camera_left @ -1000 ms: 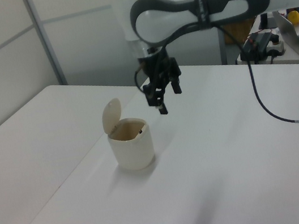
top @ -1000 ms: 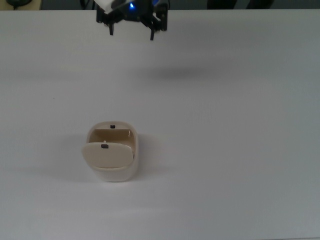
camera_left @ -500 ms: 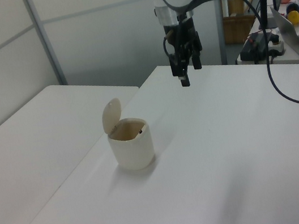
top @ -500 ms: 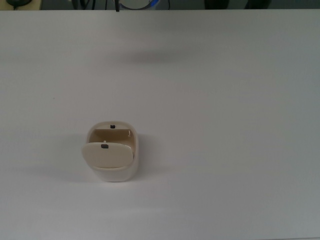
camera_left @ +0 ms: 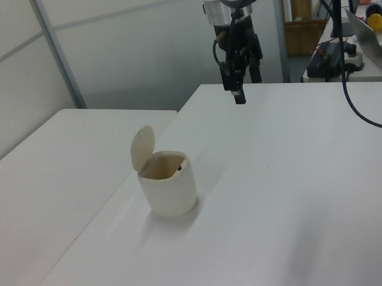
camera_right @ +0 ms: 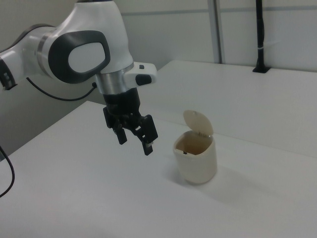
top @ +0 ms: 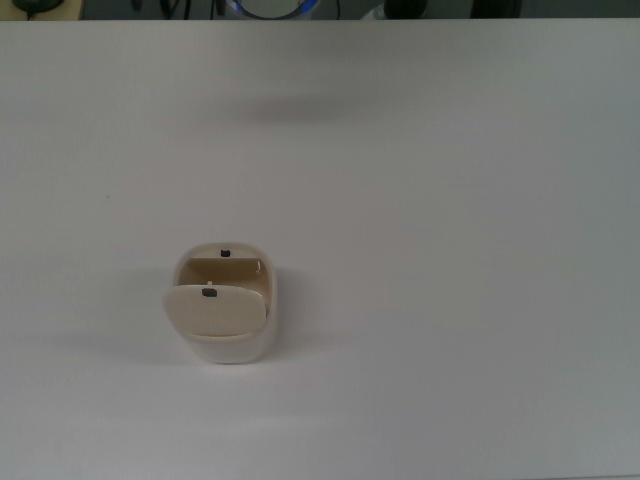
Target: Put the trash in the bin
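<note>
The cream bin (top: 236, 345) stands on the white table (top: 450, 250), left of centre in the top view. Its flap lid (camera_left: 142, 146) is tipped up, showing the tan inside (camera_right: 194, 144). The trash shows in no view. My gripper (camera_right: 134, 143) hangs open in the air with nothing between its black fingers (camera_right: 148, 146), to the right view's left of the bin (camera_right: 197, 161). In the left view the gripper (camera_left: 238, 95) hovers high over the table's far edge, well beyond the bin (camera_left: 169, 187). It is outside the top view.
A second white table (camera_left: 42, 175) adjoins on the left view's left. A laptop (camera_left: 380, 45), a black cable (camera_left: 355, 137) and a cluttered desk sit at the left view's right. A black pole (camera_right: 259, 34) stands on the far table in the right view.
The arm has risen and drawn back toward the table's far edge, leaving the top view. The bin has not moved.
</note>
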Robot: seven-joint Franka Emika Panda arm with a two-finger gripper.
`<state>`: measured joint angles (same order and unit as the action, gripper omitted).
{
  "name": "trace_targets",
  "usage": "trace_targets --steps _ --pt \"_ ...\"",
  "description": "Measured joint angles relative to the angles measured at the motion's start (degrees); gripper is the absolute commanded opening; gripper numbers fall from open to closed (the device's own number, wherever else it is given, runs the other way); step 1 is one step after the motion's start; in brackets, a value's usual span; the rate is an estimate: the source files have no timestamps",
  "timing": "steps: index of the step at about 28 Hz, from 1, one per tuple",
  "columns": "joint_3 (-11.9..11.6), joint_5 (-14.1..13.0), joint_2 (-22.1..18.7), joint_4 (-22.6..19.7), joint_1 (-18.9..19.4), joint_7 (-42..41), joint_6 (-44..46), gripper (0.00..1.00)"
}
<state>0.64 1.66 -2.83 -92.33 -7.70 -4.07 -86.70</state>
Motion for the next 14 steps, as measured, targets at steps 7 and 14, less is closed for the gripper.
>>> trace_targets --steps 7,14 --pt "-1.11 0.00 -0.30 0.15 0.00 -0.39 0.00 1.00" --pt "-1.19 0.00 -0.33 0.15 0.00 -1.05 0.00 1.00"
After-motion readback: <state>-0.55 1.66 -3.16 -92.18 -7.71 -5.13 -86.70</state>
